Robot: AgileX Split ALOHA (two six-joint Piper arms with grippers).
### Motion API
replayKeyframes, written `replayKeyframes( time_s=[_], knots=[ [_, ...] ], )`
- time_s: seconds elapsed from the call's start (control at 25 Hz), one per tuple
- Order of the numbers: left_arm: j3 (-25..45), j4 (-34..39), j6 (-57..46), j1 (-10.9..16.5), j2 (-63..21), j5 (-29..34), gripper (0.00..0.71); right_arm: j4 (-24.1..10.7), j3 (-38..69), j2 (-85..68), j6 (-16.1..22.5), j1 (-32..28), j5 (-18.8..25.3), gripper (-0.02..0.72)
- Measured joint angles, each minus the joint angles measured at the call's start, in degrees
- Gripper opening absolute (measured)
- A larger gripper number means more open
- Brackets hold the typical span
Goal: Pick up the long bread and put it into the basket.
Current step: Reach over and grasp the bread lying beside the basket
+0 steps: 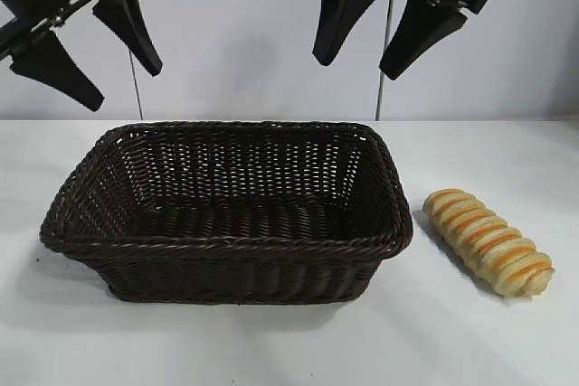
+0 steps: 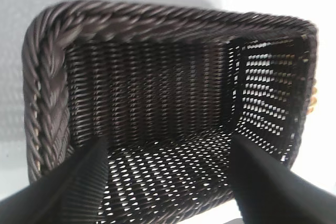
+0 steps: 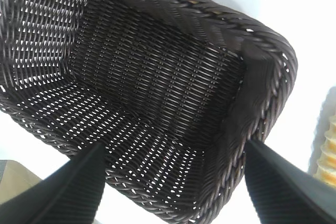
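Exterior view: nearest lies the long bread (image 1: 489,241) on the white table (image 1: 507,341), just right of the basket (image 1: 226,246), apart from it. The basket holds nothing. Farther back and high above, the left gripper (image 1: 86,47) and right gripper (image 1: 375,38) hang with fingers spread wide, gripping nothing.
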Motion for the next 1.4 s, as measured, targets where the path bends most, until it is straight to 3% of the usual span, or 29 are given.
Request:
replayKeyframes(
  time_s=[0.28,0.48,0.76,1.24,1.4],
  knots=[
    [0.00,0.00,0.00,0.00,0.00,-0.15,0.479,-1.96,0.00,0.00,0.00,-5.59,1.24,0.537],
    [0.00,-0.01,0.00,0.00,0.00,-0.15,0.479,-6.13,0.00,0.00,0.18,-9.48,1.31,0.537],
    [0.00,-0.01,0.00,0.00,0.00,-0.15,0.479,-12.76,0.00,0.00,2.54,-9.83,1.36,0.537],
    [0.00,-0.01,0.00,0.00,0.00,-0.15,0.479,-14.41,10.99,-0.06,2.77,-9.83,1.31,0.537],
    [0.00,-0.01,0.00,0.00,0.00,-0.27,0.479,-14.46,13.48,-0.06,2.77,-9.83,-0.62,0.537]
  ],
)
